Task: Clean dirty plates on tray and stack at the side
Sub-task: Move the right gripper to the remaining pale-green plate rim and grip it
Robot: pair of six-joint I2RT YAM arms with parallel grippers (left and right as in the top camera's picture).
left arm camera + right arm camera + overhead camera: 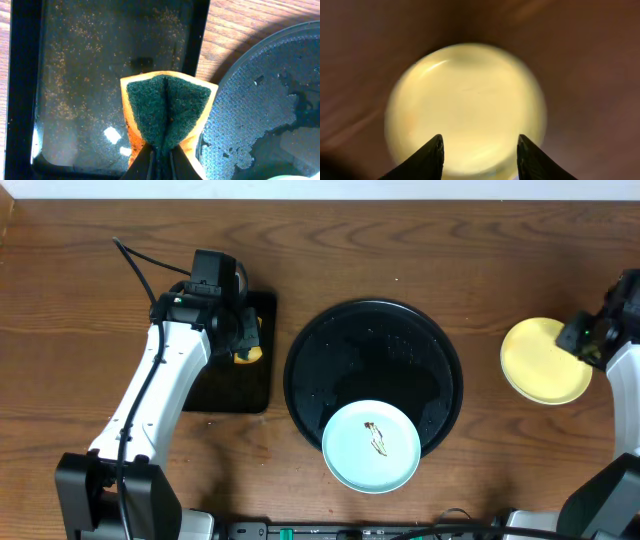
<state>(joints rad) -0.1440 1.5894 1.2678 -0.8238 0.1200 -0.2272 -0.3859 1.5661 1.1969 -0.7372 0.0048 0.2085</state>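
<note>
Mint-blue plate (371, 446), smeared brown, sits at the tray (370, 350)'s near edge, rightward and robot-ward of the left gripper (160, 162), the closer one, pinching a folded sponge (167, 107) over the rectangular tray (75, 75). Right gripper (480, 142) hangs spread, empty, above the yellow plate (465, 100).

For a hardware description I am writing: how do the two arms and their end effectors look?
The left arm and right arm have white shells on the long links, with black joints and bases. A thin black cable loops off the left arm. The right end effector has two dark, pointed fingers; the left end effector looks dark too.
</note>
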